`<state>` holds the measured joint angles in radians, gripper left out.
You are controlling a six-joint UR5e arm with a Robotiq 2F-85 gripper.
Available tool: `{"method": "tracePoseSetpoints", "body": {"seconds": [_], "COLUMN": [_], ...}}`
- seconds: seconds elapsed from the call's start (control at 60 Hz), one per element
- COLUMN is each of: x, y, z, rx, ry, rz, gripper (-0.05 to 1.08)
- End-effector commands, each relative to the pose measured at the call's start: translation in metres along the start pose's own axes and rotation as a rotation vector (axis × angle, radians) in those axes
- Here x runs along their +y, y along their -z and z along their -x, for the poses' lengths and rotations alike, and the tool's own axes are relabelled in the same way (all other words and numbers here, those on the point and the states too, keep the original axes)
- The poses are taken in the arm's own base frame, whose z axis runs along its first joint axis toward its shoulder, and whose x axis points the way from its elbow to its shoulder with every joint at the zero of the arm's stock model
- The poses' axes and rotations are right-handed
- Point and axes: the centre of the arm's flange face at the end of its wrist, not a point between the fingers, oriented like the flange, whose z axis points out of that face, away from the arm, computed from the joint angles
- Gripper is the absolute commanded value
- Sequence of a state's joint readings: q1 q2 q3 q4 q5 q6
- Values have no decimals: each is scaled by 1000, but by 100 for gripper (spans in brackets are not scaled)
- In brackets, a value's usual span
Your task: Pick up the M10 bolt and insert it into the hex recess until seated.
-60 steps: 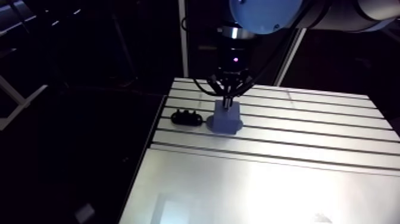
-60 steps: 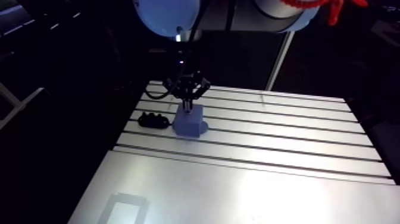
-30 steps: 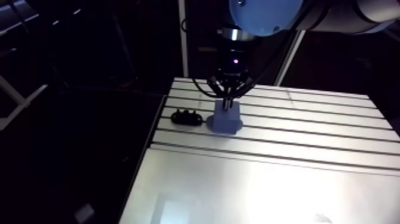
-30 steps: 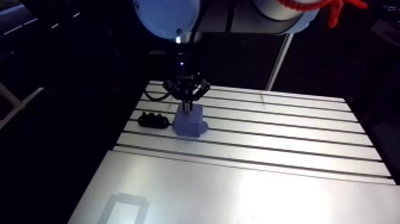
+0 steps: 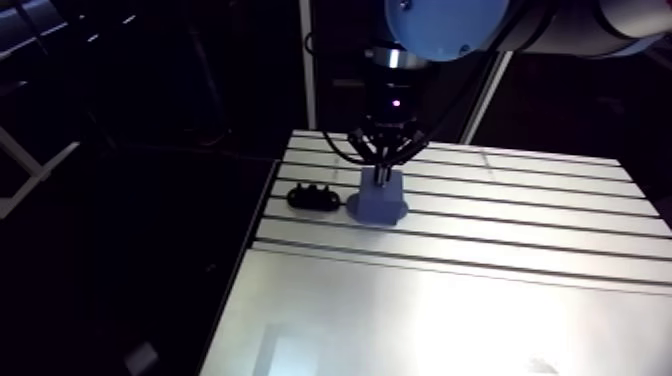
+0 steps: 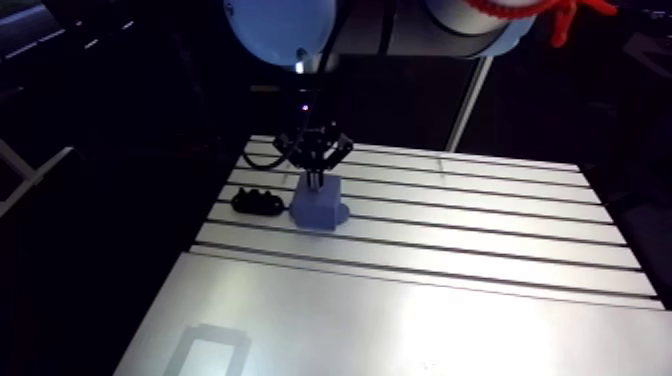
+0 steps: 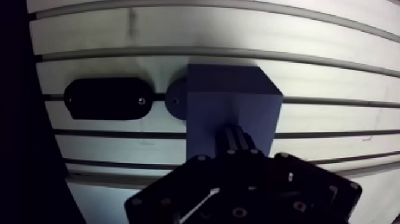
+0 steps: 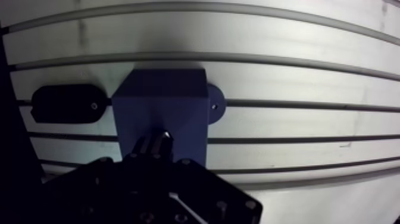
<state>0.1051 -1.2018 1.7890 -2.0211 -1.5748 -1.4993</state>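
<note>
Light-blue joint cap [image 5: 443,22] on grey link [image 5: 600,25]; black tool [image 7: 237,138], small screws [image 7: 197,158]; magenta wrist light [image 5: 397,101]

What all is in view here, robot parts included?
table: one, silver, slotted, under everything.
block: one, blue, on the table, with round screwed tabs at its base.
holder: one, black, oval, on the table beside the block.
bolt: one, dark, ribbed, at the block's top just under the pincer; mostly hidden.
pincer: one, black, right above the block.
arm: one, grey with a light-blue cap, coming down over the table's far side.
</note>
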Motion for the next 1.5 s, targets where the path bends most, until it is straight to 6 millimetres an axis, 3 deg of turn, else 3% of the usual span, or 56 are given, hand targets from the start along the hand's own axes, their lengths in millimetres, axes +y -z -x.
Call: {"method": "tracePoseSetpoints", "body": {"seconds": [0.017,0.95,1.5], "x": [0,0,-12], "y": [0,1,53], "z": [0,-1,4], "rx": [1,2,53], "ry": [-1,1,33], "rz": [0,-2,-1], "gripper": [108,108,108]}}
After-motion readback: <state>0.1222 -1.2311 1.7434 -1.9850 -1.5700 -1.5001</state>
